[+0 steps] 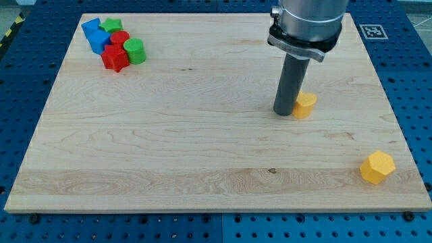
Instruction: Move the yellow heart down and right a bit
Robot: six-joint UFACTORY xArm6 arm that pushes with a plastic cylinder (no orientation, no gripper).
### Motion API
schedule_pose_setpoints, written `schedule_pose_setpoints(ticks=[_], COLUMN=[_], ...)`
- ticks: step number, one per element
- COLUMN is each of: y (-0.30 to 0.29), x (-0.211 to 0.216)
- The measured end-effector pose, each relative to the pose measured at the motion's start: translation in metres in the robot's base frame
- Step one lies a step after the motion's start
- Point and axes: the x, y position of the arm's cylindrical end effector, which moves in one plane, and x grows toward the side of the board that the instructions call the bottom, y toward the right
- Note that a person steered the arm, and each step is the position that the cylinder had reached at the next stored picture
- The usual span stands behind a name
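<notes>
In the camera view, a pale wooden board (pixel 202 148) lies on a blue perforated table (pixel 27 67), and my arm comes down from the view's top right as a grey metal cylinder (pixel 307 20) that narrows into a straight dark rod. My tip (pixel 283 113) rests on the board right of centre, just at the left side of the yellow heart (pixel 305 104), so close that the two look to be touching, though the rod hides the heart's left edge and I cannot tell for certain. There are no fingers on this arm to be open or closed; it ends only in the rod. The yellow heart sits in the right half of the board, a little above the middle. Well apart from it, near the view's bottom right corner of the board, lies a yellow hexagonal block (pixel 376 167). At the view's top left corner a tight cluster is gathered: two blue blocks (pixel 96 35), a green block (pixel 112 25) behind them, a red cylinder (pixel 120 38), a red star-like block (pixel 115 58) and a green cylinder (pixel 134 51), all touching or nearly so.
</notes>
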Motion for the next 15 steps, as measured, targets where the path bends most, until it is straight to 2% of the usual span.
schedule_pose_setpoints(ticks=[1, 2, 3, 4, 9, 11, 12, 15], y=[0.000, 0.000, 0.005, 0.023, 0.035, 0.039, 0.020, 0.011], x=[-0.008, -0.060, -0.090, -0.082, 0.027, 0.041, 0.030, 0.085])
